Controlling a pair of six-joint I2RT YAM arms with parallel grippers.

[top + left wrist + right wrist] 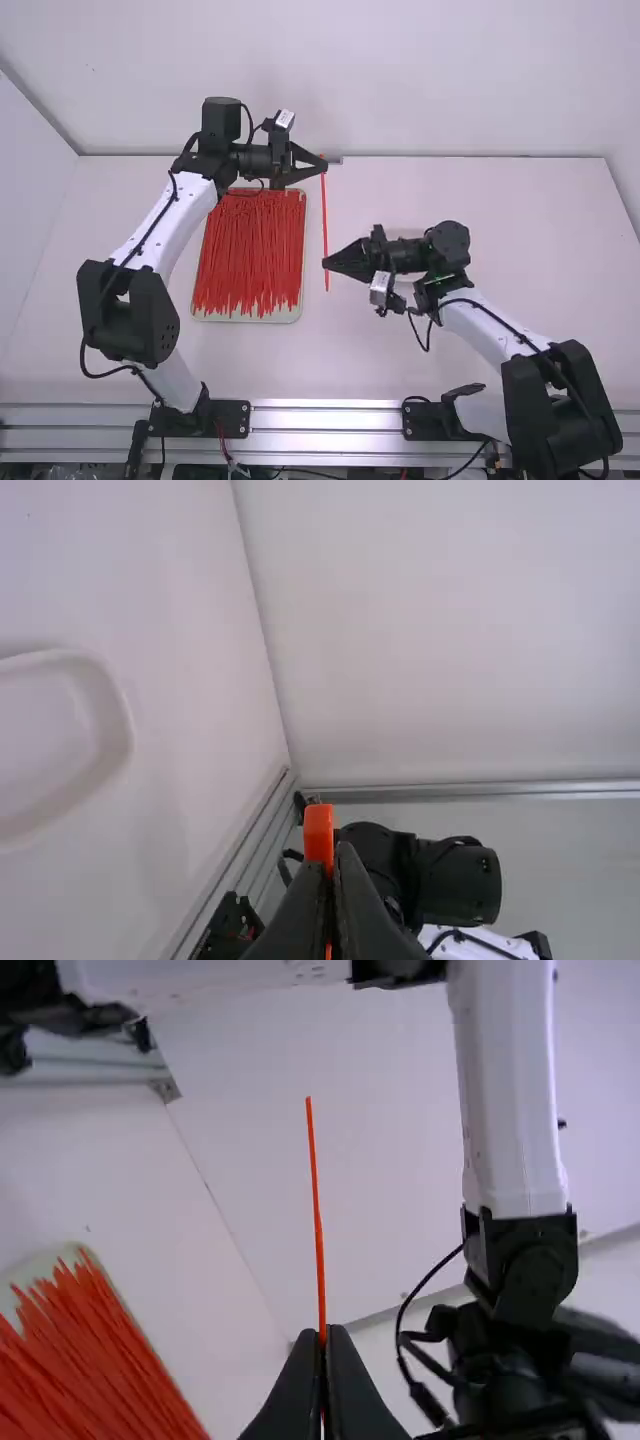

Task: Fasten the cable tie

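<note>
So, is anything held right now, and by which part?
One red cable tie: left gripper grips its head end, right gripper its strap nearer the tail.

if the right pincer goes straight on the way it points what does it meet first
The right pincer grips the cable tie; beyond it, probably the white side wall, as it passes above the pile of ties on the tray.

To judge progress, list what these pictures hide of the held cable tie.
High view: head of the cable tie, at the left gripper, too small to show its slot.
Left wrist view: strap below the head, hidden by the gripper's fingers.
Right wrist view: strap inside the right gripper, hidden by its fingers.
</note>
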